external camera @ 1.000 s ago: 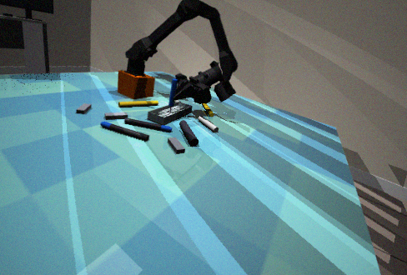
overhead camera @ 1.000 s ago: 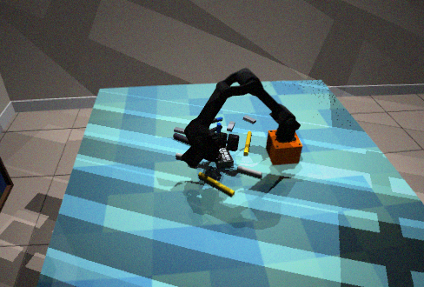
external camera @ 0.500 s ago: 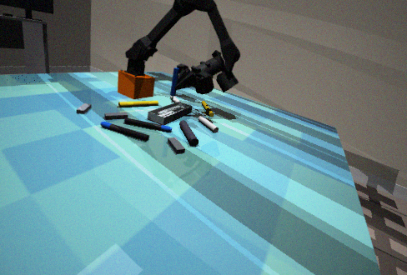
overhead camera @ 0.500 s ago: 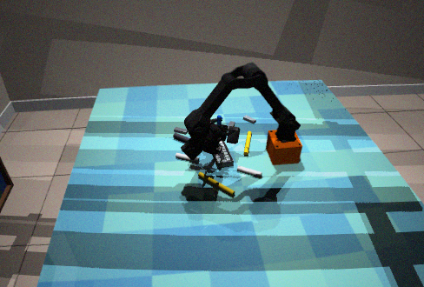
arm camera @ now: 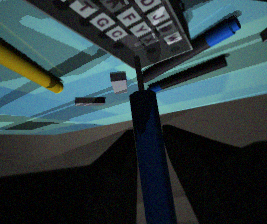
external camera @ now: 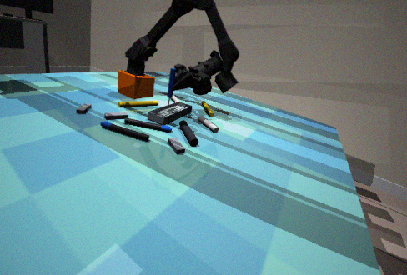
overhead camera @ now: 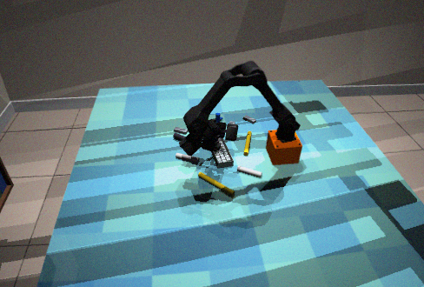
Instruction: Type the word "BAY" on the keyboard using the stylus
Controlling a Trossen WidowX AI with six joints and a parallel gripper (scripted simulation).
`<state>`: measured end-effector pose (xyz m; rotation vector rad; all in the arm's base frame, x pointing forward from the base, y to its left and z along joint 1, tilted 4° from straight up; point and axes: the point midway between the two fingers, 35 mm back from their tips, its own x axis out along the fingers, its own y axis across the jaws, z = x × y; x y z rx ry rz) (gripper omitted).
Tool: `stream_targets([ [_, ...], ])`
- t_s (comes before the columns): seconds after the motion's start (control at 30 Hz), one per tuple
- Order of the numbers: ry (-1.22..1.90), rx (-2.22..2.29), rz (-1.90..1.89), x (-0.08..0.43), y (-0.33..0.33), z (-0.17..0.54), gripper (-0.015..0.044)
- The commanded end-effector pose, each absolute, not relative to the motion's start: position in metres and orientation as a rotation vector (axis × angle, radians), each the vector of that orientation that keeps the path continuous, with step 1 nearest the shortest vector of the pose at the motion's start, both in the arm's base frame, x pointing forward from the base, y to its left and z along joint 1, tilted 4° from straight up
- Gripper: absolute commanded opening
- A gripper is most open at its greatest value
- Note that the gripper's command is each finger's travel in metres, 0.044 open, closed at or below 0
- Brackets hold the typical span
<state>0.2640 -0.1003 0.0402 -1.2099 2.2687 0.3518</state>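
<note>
My gripper (external camera: 173, 88) (arm camera: 148, 134) is shut on the blue stylus (overhead camera: 218, 116) (external camera: 171, 81) (arm camera: 151, 155). The stylus stands nearly upright, its thin dark tip pointing down to the keyboard (overhead camera: 223, 156) (external camera: 168, 114) (arm camera: 121, 50). In the wrist view the tip is at the keyboard's lower corner, below the keys marked F, Y and C. Whether it touches a key cannot be told. Light keys with letters such as T, G, O, J and W show there. The arm hides part of the keyboard in the top view. The B and A keys cannot be made out.
Yellow markers (overhead camera: 248, 143) (overhead camera: 211, 181) (external camera: 138, 103) (arm camera: 24, 62), a white marker (overhead camera: 249, 171) and a black marker (external camera: 188, 133) lie around the keyboard. Two blue-ended black markers (external camera: 125, 131) (external camera: 148, 125) and several grey blocks (external camera: 176, 145) (external camera: 83, 108) (external camera: 116, 116) lie nearby. The arm rises from an orange block (overhead camera: 284, 152) (external camera: 136, 86).
</note>
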Motion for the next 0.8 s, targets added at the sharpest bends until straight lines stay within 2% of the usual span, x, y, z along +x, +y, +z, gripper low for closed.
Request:
stream_targets([
  [0.0,2.271,-1.211,0.347,0.262,-0.115,0.043,0.0],
  [0.43,2.272,-1.211,0.347,0.262,-0.117,0.023,0.0],
  [0.53,2.272,-1.211,0.347,0.263,-0.118,0.021,0.0079],
  [0.77,2.272,-1.211,0.347,0.263,-0.118,0.018,0.0081],
])
